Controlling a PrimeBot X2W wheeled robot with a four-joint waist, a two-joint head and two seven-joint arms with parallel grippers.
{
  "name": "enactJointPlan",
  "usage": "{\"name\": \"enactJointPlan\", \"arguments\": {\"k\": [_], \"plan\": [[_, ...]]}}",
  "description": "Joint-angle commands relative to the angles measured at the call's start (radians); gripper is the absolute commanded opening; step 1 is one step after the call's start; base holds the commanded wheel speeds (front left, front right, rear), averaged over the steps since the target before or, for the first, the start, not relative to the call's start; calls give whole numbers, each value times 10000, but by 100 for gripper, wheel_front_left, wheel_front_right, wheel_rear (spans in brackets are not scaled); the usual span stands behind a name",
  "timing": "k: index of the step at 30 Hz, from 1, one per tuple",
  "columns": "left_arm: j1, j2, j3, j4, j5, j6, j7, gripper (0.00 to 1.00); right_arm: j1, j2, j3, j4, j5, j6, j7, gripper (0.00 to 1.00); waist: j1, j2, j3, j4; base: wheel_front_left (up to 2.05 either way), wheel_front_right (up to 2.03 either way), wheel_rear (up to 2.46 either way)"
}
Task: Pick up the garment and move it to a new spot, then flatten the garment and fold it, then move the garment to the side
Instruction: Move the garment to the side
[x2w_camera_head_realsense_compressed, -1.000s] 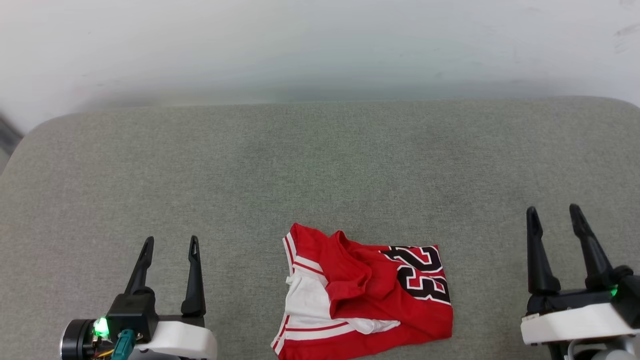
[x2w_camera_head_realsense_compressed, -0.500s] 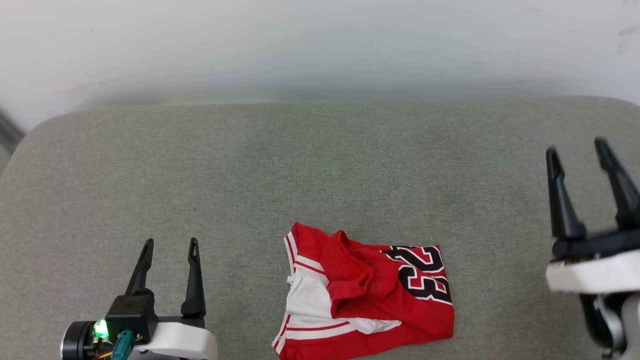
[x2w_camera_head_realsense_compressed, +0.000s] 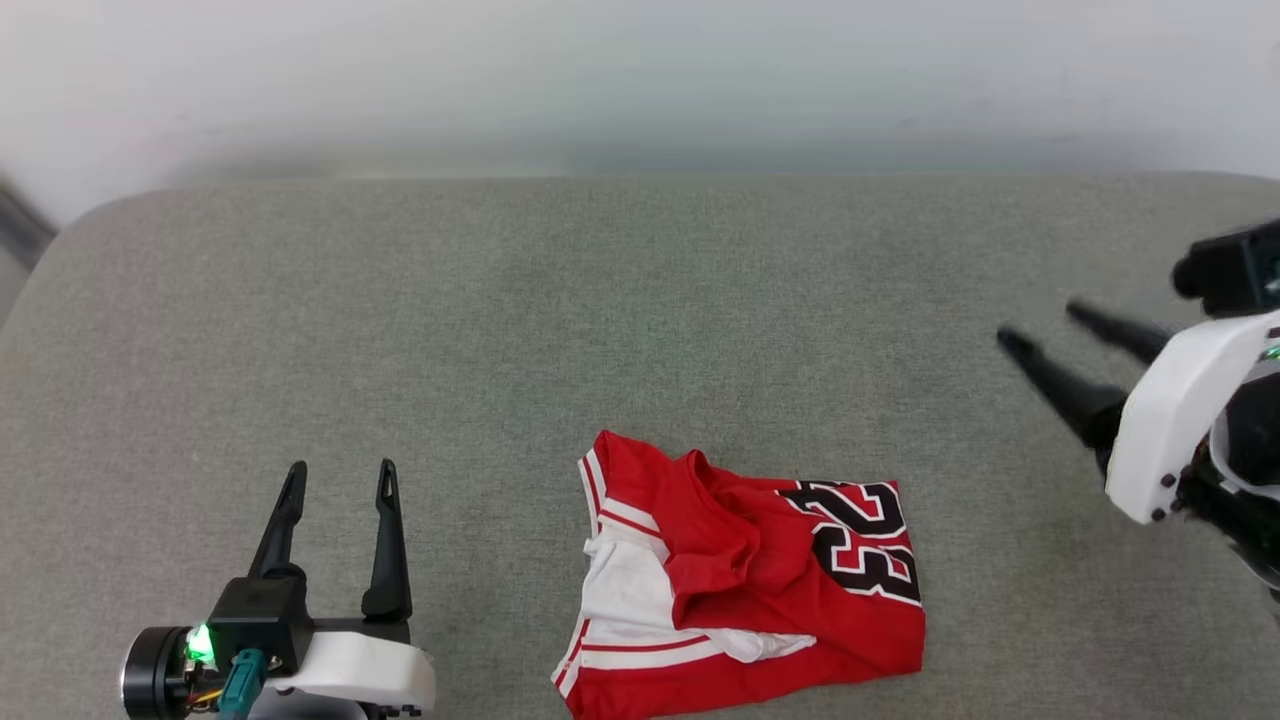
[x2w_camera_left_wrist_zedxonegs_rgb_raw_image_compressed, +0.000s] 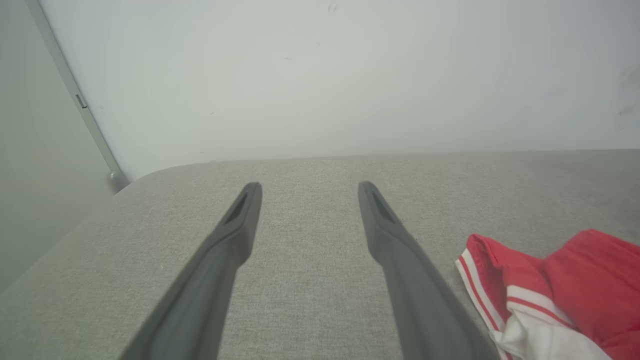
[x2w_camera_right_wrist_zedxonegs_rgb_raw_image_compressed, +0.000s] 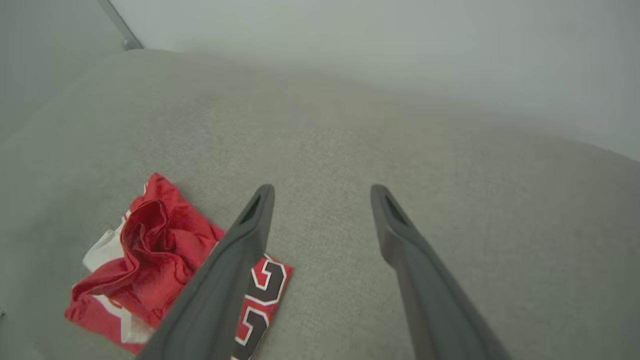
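Garment (x2w_camera_head_realsense_compressed: 745, 580) lies crumpled, untouched, near front-centre of grey cushion (x2w_camera_head_realsense_compressed: 500, 300); right gripper (x2w_camera_head_realsense_compressed: 1040, 323) wide open & empty, fingers angled twd it, prob lining up the pick; left gripper (x2w_camera_head_realsense_compressed: 340, 468) open, empty, parked well apart.

Grey fabric cushion (x2w_camera_head_realsense_compressed: 640, 320), crumpled red-and-white garment (x2w_camera_head_realsense_compressed: 745, 580) lying near its front edge

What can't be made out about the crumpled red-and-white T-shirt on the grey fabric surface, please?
- Head view: the red-and-white T-shirt hides much of its front in folds.
- Left wrist view: the right edge cuts most of it off.
- Right wrist view: one finger of the right gripper covers part of its black number.
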Motion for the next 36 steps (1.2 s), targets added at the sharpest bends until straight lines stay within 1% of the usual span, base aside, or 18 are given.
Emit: {"name": "enactJointPlan", "arguments": {"k": [1,3,6,8,10,13,16,19,23,26,28,32,33,34,36], "plan": [[-84,-2,15,-33,41,15,-23,100,36,5,55,96,200,-4,194,100,-1,0,55,33,0,0,0],[-160,-7,-12,-58,27,3,-23,100,160,-106,52,316,1084,-4,1419,100,-1,0,171,93,0,0,0],[-271,-20,-52,-101,-4,-21,-24,100,461,47,-175,819,2251,-4,2871,100,-1,0,369,189,0,0,0],[-338,-25,-86,-117,-10,-47,-23,100,587,101,-348,1178,2560,-4,3515,100,-1,0,536,275,0,0,0],[-482,-28,-134,-136,-12,-67,-23,100,697,394,-665,1614,2811,-4,3780,100,-1,0,724,382,0,0,0],[-676,-30,-246,-125,-6,-116,-23,100,845,712,-1084,2113,3082,-4,4073,100,-1,0,1007,605,0,0,0],[-877,-39,-292,-149,-9,-116,-24,100,962,1122,-1209,2364,3293,-4,4236,100,-1,0,1288,767,0,0,0],[-985,-45,-326,-159,-15,-101,-23,100,999,1362,-1136,2500,3423,-4,4320,100,-1,0,1514,871,0,0,0],[-1099,-51,-357,-145,-26,-113,-23,100,1072,1683,-752,2879,3387,-7,4237,100,-1,0,1691,955,0,0,0],[-1191,-54,-389,-121,-44,-101,-23,100,1254,1764,-263,3109,3409,-10,4244,100,-1,0,1786,1016,0,0,0],[-1254,-59,-422,-106,-66,-91,-23,100,1380,1706,87,3179,3328,-12,4185,100,-1,0,1843,1051,0,0,0],[-1307,-61,-505,-71,-81,-44,-23,100,1342,1508,589,3259,3139,-17,3675,100,-1,0,1895,1109,0,0,0],[-1328,-63,-526,-62,-78,-29,-24,100,1278,1455,682,3276,3131,-26,3527,46,-1,0,1889,1119,0,0,0],[-1334,-62,-542,-55,-84,-16,-24,100,1208,1392,783,3274,3183,-26,3413,0,-1,0,1870,1123,0,0,0],[-1297,-64,-581,-6,-99,2,-23,100,1046,1255,920,3210,3314,-23,3146,0,-1,0,1773,1139,0,0,0]]}}
